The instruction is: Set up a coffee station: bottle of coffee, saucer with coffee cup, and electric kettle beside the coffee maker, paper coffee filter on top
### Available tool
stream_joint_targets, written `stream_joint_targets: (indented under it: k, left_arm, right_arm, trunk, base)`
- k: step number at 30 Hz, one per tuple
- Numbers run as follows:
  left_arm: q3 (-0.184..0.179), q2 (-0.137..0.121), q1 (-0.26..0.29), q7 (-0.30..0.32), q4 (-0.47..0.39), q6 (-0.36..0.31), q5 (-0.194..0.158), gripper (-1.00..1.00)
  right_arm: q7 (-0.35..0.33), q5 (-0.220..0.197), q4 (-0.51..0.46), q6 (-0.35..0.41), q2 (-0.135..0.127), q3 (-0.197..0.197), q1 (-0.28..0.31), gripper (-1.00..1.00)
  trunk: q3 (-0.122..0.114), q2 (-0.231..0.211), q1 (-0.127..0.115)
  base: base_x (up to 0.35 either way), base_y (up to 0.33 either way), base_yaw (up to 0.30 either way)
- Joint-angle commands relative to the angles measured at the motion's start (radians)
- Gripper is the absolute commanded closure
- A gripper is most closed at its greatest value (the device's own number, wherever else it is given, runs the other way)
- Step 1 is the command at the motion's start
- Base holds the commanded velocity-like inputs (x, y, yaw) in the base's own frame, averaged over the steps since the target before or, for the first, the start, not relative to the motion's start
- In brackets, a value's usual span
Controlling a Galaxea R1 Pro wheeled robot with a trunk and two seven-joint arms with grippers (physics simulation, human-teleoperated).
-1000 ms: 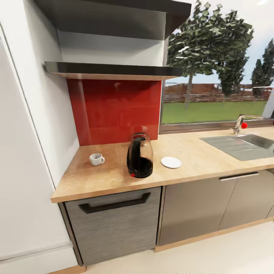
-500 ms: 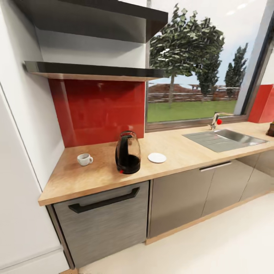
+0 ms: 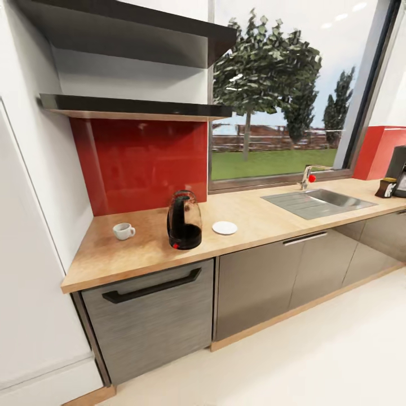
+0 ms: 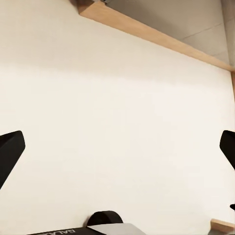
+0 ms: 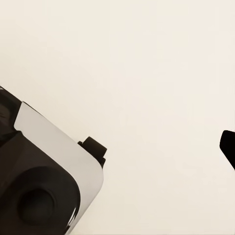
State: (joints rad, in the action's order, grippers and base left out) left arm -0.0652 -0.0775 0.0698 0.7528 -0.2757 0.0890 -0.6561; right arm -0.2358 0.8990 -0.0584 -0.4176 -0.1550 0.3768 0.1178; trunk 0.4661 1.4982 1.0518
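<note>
Right now I am off the floor's edge of the long light-wood countertop [image 3: 265, 225] and nothing is in hand. From the head camera, the rounded clear-glass electric kettle [image 3: 184, 220] with its black handle and dark fill stands upright near the worktop's left end, the small white handled coffee cup [image 3: 123, 230] sits well apart to its left, and the small flat white saucer [image 3: 224, 228] lies just beside the kettle on its right. Far down the counter, past the steel sink [image 3: 319, 202], I can make out the tall black coffee maker [image 3: 398, 169] cut off at the frame edge, with the small dark yellow-lidded bottle of coffee [image 3: 387, 187] just beside it.

The left gripper [image 4: 117, 152] hangs over pale floor with its dark fingertips spread wide; of the right gripper [image 5: 229, 149] I see one black fingertip only, so I cannot tell how it stands.

My worries: the kettle is tall and smooth (glass, probably slippery), so a pinch off its handle could tip it; carrying cup and saucer the whole counter length invites a drop; and rolling in too close could knock an arm on the cabinet fronts [image 3: 282, 282].

Faint lettering on the left wrist housing is too clipped to read; the bottle's label is too small.
</note>
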Motion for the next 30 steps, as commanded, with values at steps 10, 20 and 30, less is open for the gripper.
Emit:
stream_joint_targets:
  k: [10, 20, 30]
  left_arm:
    - [-0.115, 0.004, 0.001, -0.169, -0.518, -0.043, 0.1, -1.0]
    - [-0.146, 0.018, 0.001, -0.382, -1.051, -0.352, 0.16, -1.0]
    - [-0.148, 0.05, 0.027, -0.456, -1.272, -0.521, 0.184, -1.0]
  right_arm:
    - [-0.001, 0.001, -0.001, -0.001, 0.0, 0.011, 0.0, -1.0]
    - [0.0, 0.0, -0.005, -0.001, -0.002, 0.011, 0.0, -1.0]
    - [0.0, 0.0, -0.006, -0.001, -0.003, 0.011, 0.0, -1.0]
  trunk:
    - [0.001, 0.001, 0.0]
    - [0.001, 0.001, 0.0]
    - [0.001, 0.001, 0.0]
  base:
    - [-0.001, 0.0, 0.0]
    - [0.0, 0.0, 0.0]
    - [0.0, 0.0, 0.0]
